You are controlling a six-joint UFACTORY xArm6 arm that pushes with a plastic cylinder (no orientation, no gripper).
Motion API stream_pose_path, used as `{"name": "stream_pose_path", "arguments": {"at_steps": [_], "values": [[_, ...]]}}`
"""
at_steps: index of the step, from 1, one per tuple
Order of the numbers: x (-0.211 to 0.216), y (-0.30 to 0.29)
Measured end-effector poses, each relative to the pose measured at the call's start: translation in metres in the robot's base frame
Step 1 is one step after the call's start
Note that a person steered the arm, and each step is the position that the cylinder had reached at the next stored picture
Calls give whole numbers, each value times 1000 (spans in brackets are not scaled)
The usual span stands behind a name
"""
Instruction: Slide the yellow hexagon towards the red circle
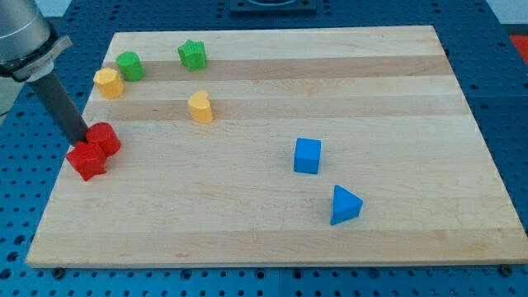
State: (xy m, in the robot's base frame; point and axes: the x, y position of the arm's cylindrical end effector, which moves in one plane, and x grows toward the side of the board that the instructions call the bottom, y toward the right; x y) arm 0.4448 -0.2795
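A green star block (pixel 192 54) is seen near the view's top, with a green cylinder (pixel 129 65) to its left. A yellow heart block (pixel 200 107) is placed below the star. A blue cube (pixel 307 155) and a blue triangle (pixel 345 205) are found lower right on the wooden board (pixel 396 99). A second red block (pixel 86 161), its shape unclear, is set at the left edge.

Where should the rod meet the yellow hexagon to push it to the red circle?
No gripper here, so push: set my tip against the yellow hexagon's side facing the view's top, since the red circle lies straight toward the view's bottom. My tip now sits by the red blocks.
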Motion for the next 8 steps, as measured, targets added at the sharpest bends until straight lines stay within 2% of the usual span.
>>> {"name": "stream_pose_path", "arguments": {"at_steps": [1, 2, 3, 4, 6, 8], "values": [[-21, -25], [-23, -25], [-92, -5], [-129, -7], [-157, -20], [-158, 26]]}}
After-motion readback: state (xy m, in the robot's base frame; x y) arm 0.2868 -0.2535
